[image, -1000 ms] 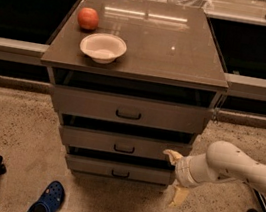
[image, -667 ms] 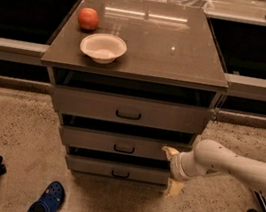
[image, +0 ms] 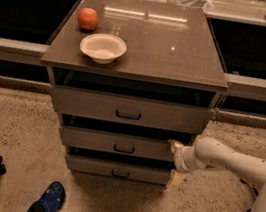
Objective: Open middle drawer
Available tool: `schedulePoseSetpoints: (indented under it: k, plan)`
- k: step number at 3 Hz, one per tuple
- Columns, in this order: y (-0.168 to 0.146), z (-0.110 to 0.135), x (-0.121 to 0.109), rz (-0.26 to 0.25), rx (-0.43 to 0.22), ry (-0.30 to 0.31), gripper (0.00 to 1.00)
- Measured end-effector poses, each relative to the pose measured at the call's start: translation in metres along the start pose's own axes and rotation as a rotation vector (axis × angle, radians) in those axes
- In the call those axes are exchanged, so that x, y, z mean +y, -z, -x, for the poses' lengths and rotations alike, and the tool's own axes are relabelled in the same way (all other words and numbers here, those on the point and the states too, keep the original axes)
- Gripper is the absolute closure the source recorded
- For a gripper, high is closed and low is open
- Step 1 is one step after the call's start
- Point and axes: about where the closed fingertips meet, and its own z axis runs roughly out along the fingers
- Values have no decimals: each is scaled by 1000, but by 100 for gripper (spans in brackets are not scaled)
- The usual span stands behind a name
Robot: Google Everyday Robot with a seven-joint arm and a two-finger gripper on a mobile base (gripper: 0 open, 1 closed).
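Middle drawer [image: 92, 139] stretches leftward from the gripper [image: 175, 161], which sits at its right end. Its handle [image: 123, 149] lies further left. Fingers spread wide, empty.

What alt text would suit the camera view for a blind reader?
A robot arm's gripper sits at the right end of the middle drawer of a three-drawer cabinet. A white bowl and a red fruit rest on top.

- Hidden behind gripper [image: 175, 161]: right end of middle drawer [image: 116, 143].
- Too dark, left of fingers [image: 173, 145]: drawer's inside.
- Cut off at edge, right of fingers: arm [image: 244, 167].
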Motion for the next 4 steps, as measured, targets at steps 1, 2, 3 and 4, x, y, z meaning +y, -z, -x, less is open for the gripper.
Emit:
schedulePoseSetpoints:
  k: [1,2,3,4]
  plan:
    - [-5,-14,-22,-22,9,-3,0]
    - [-15,-26,-41,-21,8,-18,0]
    - [-28,-38,-54,-17,-17,-48,17]
    - [-42,-42,-58,-10,-29,-63,21]
